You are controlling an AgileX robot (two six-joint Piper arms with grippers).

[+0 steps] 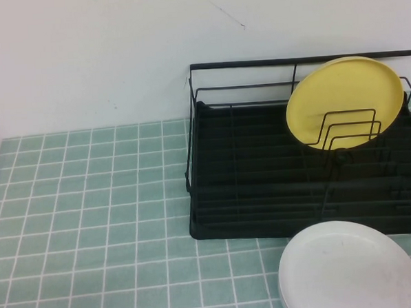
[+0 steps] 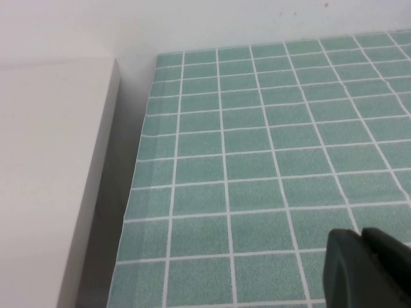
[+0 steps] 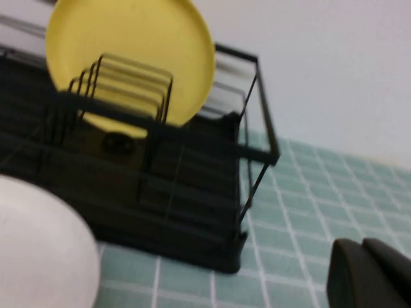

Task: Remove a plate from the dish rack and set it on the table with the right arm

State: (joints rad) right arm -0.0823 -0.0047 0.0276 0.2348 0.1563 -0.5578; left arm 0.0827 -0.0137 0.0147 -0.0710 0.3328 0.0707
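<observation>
High view: white plate (image 1: 349,267) flat on the tiled table (image 1: 92,222), just in front of the dish rack (image 1: 263,192); yellow plate (image 1: 345,102) upright in its dividers; no arm visible.
Left wrist view: left gripper (image 2: 367,269) over bare tiles, fingertips together.
Right wrist view: right gripper (image 3: 371,274) beside the rack, tips meeting, empty. Placement looks done; withdraw clear of the plate's rim

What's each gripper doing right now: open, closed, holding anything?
Left gripper: over bare table, holding nothing; closed.
Right gripper: beside the dish rack, off the plate; closed too, holding nothing.
</observation>
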